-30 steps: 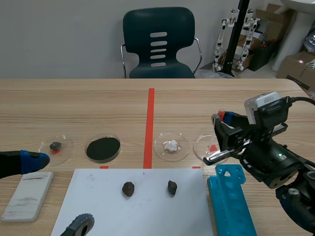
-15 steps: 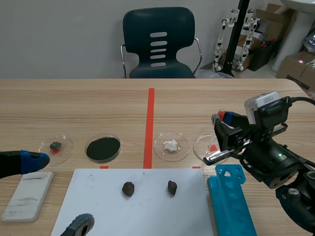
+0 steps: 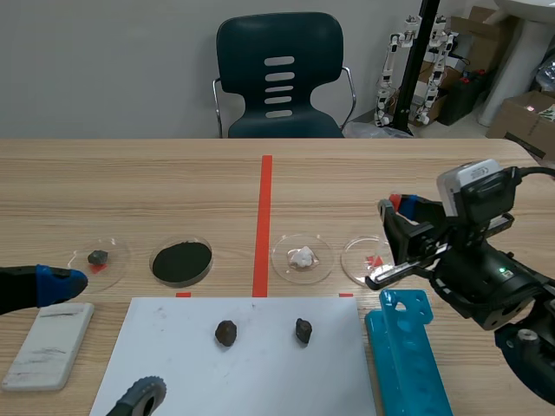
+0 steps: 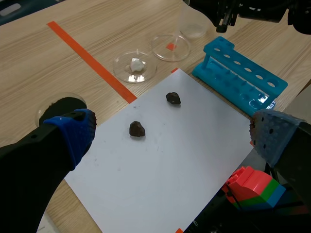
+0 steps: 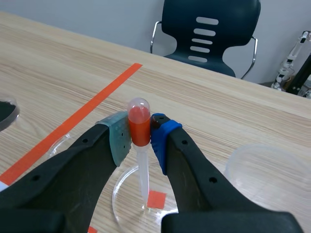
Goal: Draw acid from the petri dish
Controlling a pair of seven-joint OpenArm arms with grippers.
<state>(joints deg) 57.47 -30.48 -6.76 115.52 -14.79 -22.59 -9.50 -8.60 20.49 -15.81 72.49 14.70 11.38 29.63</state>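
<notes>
Progress: you are holding the dropper (image 5: 142,170) upright in the right claw (image 5: 141,128), with its tip reaching down into the petri dish (image 5: 122,190). Pick-up and positioning are looking done.
Remaining: you are probably facing the squeeze-and-release, then the lift out. Whether liquid is sitting in the stem, I cannot tell.
Right claw: it is clenching the dropper's red bulb, a grey-green pad and a blue pad pressing its sides.
Left claw (image 4: 172,133): it is hanging released, fingers spread wide by the left edge of the white paper sheet (image 4: 180,160), well apart from the dish.
Dropper: a soft-looking red bulb under a rounded translucent cap, tapering into a thin pale stem.
Petri dish: shallow, round, clear and thin-walled, lying over a red tape square; no liquid is showing plainly.
Table (image 3: 173,182): pale wood grain, looking smooth.
Rack (image 3: 403,347): blue moulded plastic with round holes, standing just beside the dish.
</notes>
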